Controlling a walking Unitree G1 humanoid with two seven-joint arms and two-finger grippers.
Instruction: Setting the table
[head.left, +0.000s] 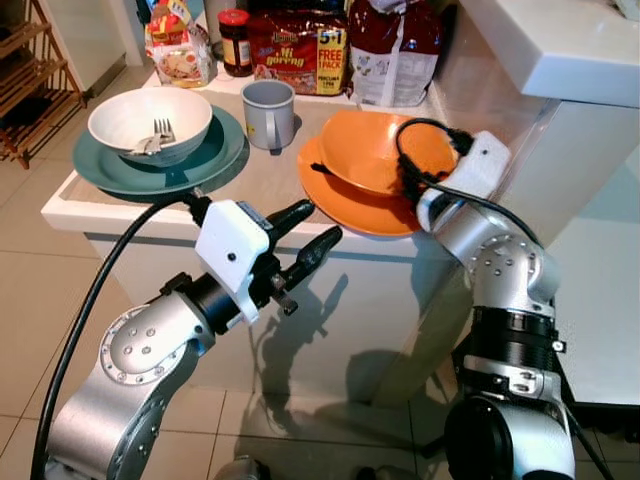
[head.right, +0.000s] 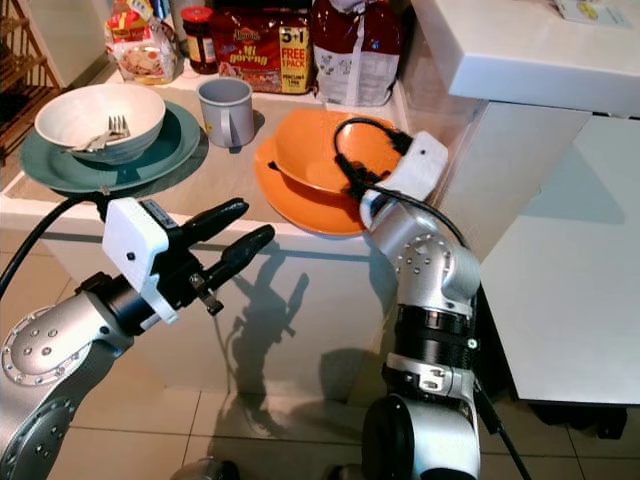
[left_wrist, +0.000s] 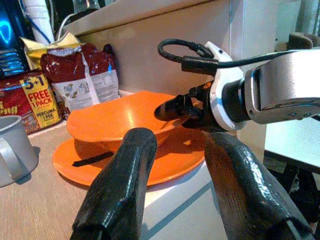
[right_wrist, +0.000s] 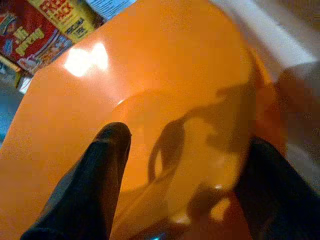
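- The orange bowl (head.left: 385, 150) is seen resting on the orange plate (head.left: 350, 205) on the desk (head.left: 260, 175), directly at the right gripper (left_wrist: 182, 107).
- The right gripper is spread wide across the bowl's rim, one finger inside and one outside; whether the wall is actually pinched cannot be told.
- The bowl is judged stiff, light and glossy, so likely slippery; the rim is the sensible hold, and the plate beneath may shift with it.
- The left gripper (head.left: 305, 240) is held wide and empty, just short of the desk edge, with the plate just ahead of it.
- A dark thin object (left_wrist: 92, 159) lies on the plate, too indistinct to identify.
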